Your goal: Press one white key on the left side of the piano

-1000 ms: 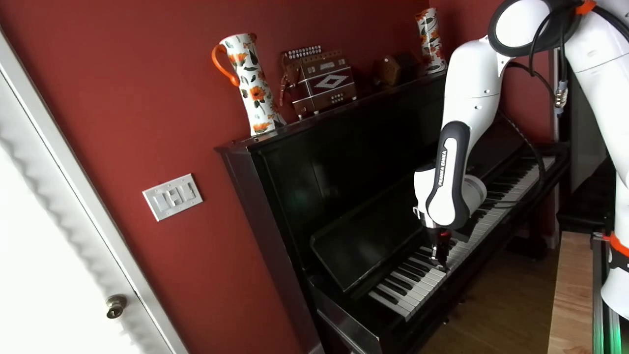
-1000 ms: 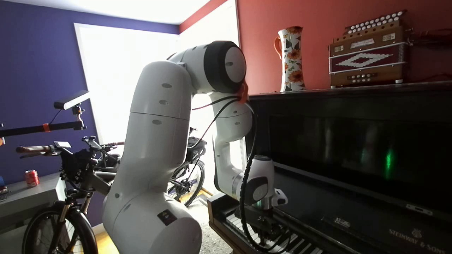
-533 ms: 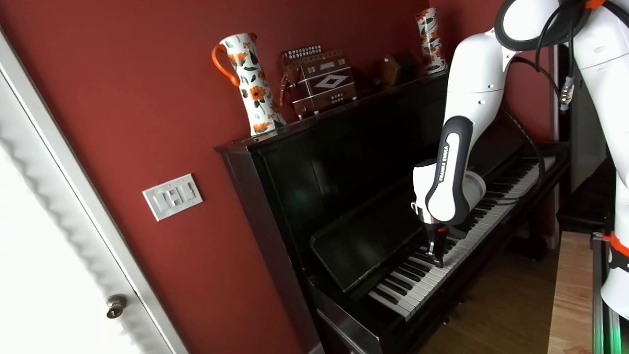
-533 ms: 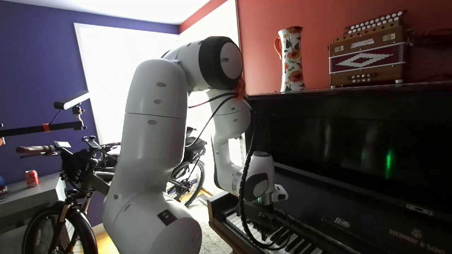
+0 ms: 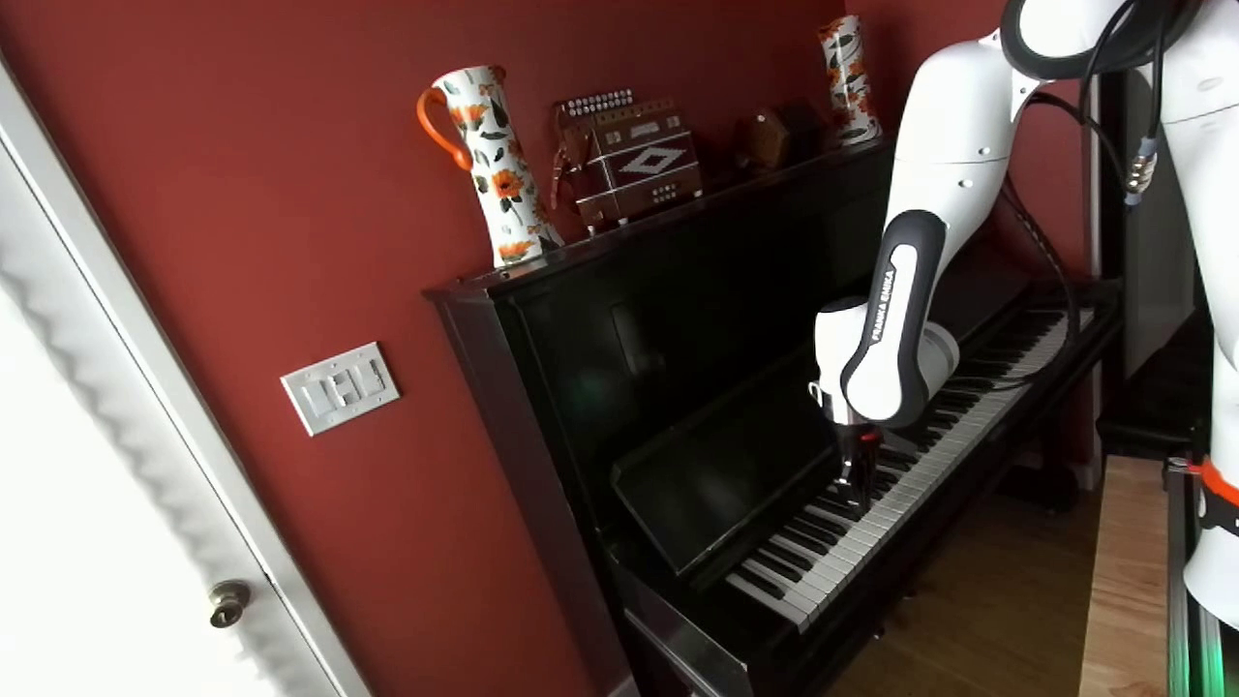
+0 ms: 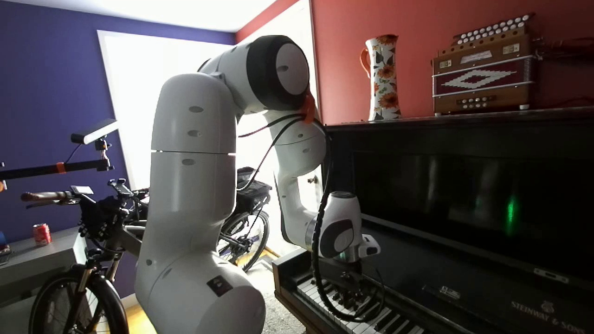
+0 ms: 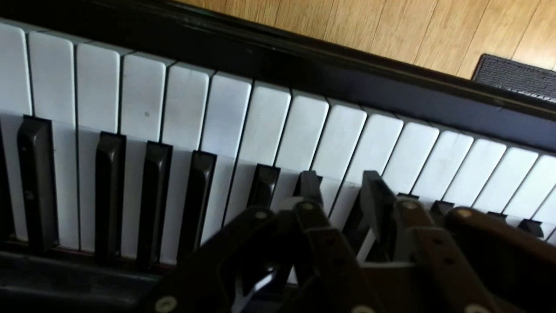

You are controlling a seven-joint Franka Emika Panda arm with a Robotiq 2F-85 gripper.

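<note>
The piano (image 5: 716, 319) is a large glossy black upright against the red wall; it also fills the right of an exterior view (image 6: 445, 195). Its row of white keys (image 7: 223, 113) with shorter black keys (image 7: 200, 191) runs across the wrist view. The left-end white keys show in an exterior view (image 5: 813, 586). My gripper (image 5: 854, 503) points down over the keyboard, a little in from its left end. In the wrist view my gripper (image 7: 340, 176) is open, fingertips apart, with nothing between them. The tips overlap the black-key area; whether they touch any key cannot be told.
Floral pitchers (image 5: 503, 179) and a button accordion (image 5: 644, 160) stand on the piano top. A black cable (image 6: 318, 250) loops down beside the gripper over the keys. The piano's front edge (image 7: 347, 74) borders the wooden floor (image 7: 391, 30). A bicycle (image 6: 88, 260) stands behind the arm.
My gripper has risen from the white keys and shifted slightly back toward the black keys. The arm's elbow has moved up and back. No key or other object has visibly moved.
</note>
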